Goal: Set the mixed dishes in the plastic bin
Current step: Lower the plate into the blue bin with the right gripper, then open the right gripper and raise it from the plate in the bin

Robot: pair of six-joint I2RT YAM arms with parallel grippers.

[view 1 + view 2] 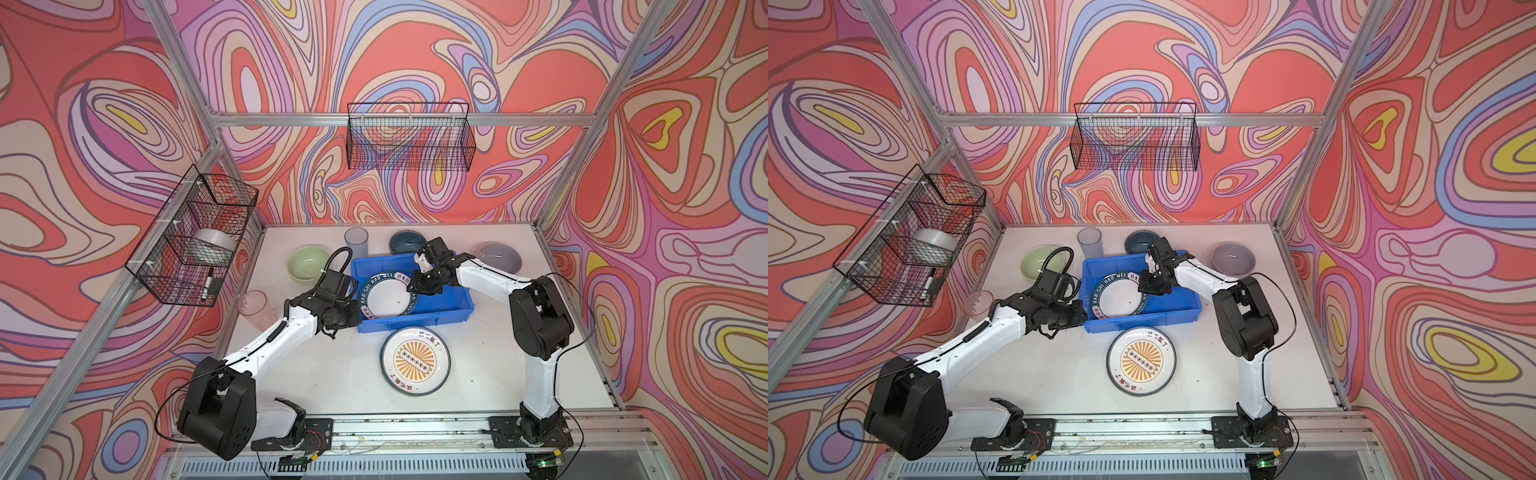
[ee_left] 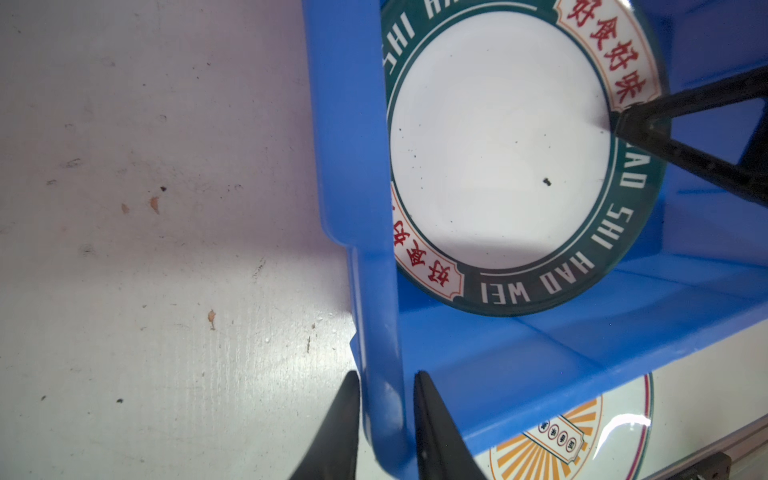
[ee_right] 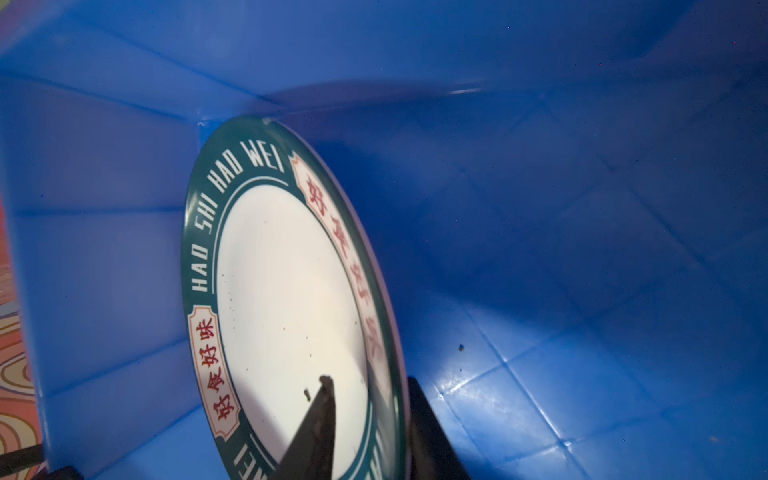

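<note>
Top views first: bin [image 1: 415, 323] mid-table [image 1: 332, 374], green plate [image 1: 386, 297] inside it, toward the left end. Orange plate [image 1: 415, 359] flat on the table, just in front of the bin. Strung along behind the bin: green bowl [image 1: 306, 265], blue tumbler [image 1: 356, 242], blue bowl [image 1: 405, 242], lavender bowl [image 1: 498, 257]. Pink tumbler [image 1: 254, 307] off to the left, well apart. All five outside the bin.

Left end effector [image 1: 359, 315] down at the bin's front-left corner, right end effector [image 1: 415, 286] reaching in over the plate's right rim. Too small from up here to read the fingers.

Over to the left wrist view: left end effector [image 2: 386, 376] astride the bin wall, one finger [image 2: 340, 428] outside, one inside, close on both sides. Pressing or slack? Cannot tell. Also caught here: right end effector [image 2: 623, 122] at the plate's far rim, and a slice of orange plate [image 2: 582, 436] beyond the bin.

Right wrist view, and something new: green plate [image 3: 286, 311] plainly tilted, far edge down by the bin wall, near edge up off the gridded floor. Right end effector [image 3: 369, 379] straddling the rim, one finger [image 3: 316, 428] across the white face, the other behind the back. Clamped or released? Cannot tell. Dark specks [image 3: 307, 395] on the face.
</note>
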